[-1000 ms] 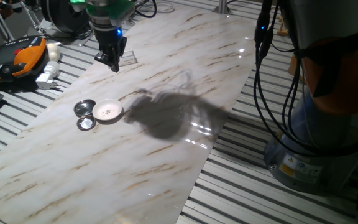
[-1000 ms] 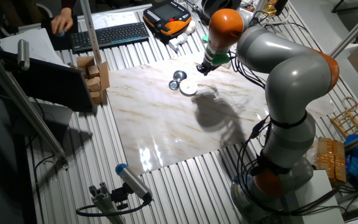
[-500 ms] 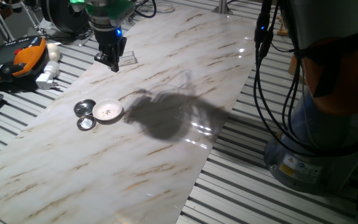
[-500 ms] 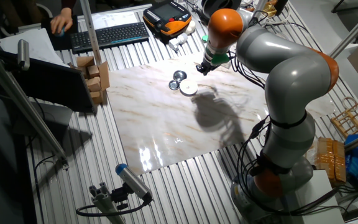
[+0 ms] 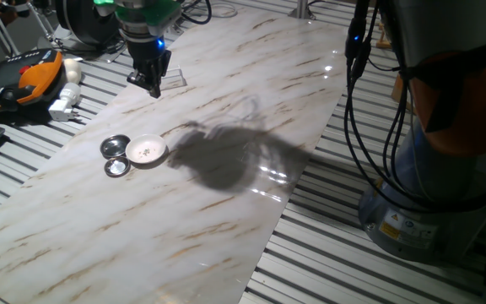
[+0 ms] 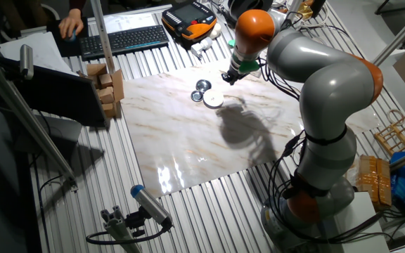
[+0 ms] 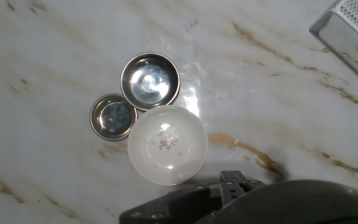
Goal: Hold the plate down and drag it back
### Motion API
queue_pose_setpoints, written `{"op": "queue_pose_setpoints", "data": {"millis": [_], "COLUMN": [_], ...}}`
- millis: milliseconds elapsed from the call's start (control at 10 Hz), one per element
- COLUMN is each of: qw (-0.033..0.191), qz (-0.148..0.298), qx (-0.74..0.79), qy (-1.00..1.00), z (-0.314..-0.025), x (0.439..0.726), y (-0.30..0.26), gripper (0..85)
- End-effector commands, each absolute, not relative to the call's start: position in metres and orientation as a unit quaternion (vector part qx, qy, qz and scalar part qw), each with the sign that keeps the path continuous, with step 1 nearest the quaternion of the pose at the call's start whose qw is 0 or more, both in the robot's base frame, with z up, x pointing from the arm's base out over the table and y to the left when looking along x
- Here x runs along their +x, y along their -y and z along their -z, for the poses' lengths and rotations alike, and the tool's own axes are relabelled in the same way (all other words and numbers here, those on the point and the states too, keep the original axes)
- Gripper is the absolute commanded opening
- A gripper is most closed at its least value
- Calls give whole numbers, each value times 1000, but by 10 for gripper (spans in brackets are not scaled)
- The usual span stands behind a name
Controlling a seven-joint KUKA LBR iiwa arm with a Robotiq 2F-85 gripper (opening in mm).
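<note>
Hand view, left to right: small steel dish point(image 7: 113, 116), larger steel bowl point(image 7: 150, 81), white plate point(image 7: 167, 145) touching both on marble worktop point(image 7: 55, 56). Fingers point(image 5: 149, 84) raised well apart from plate, fully shut.

No legible text, brand, number or sign appears; the label on the robot base point(image 5: 392, 226) is unreadable.
</note>
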State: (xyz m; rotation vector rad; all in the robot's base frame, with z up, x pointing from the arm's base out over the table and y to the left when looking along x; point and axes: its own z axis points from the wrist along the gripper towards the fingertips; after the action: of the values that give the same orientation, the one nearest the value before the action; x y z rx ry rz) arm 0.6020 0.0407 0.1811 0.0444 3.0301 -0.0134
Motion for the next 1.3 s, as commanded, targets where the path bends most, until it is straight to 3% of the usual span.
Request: {"op": "queue_pose_setpoints", "data": {"millis": [0,1200], "qw": [55,54], "qz": [5,5], "qx": [15,17], "qy": [-998,-998], "z": [-181,-184], "x": [602,602], "y": [-41,-44], "gripper": [0,0]}}
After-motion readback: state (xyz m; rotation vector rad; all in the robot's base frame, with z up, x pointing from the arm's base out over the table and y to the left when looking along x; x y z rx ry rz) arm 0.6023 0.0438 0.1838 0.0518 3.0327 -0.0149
